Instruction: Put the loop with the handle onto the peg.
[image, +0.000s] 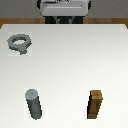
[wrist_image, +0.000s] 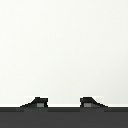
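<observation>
at the far edge of the white table (image: 70, 55), near twelve o'clock in the exterior view, we see only part of the arm (image: 64, 9): a pale grey and dark block up there, well back from everything on the table, with its upper part out of sight in that view. through the wrist view we see our gripper (wrist_image: 63, 103) as two dark fingertips (wrist_image: 36, 103) set wide apart, with nothing between them and only bare white table beyond. the loop with the handle (image: 19, 43) lies flat toward ten o'clock in the exterior view, its stubby handle pointing toward the near edge, untouched and well apart from the arm. the peg (image: 34, 104) stands upright around seven o'clock, well apart from the loop. a brown wooden block (image: 96, 104) stands near five o'clock, level with the peg and well clear of it.
</observation>
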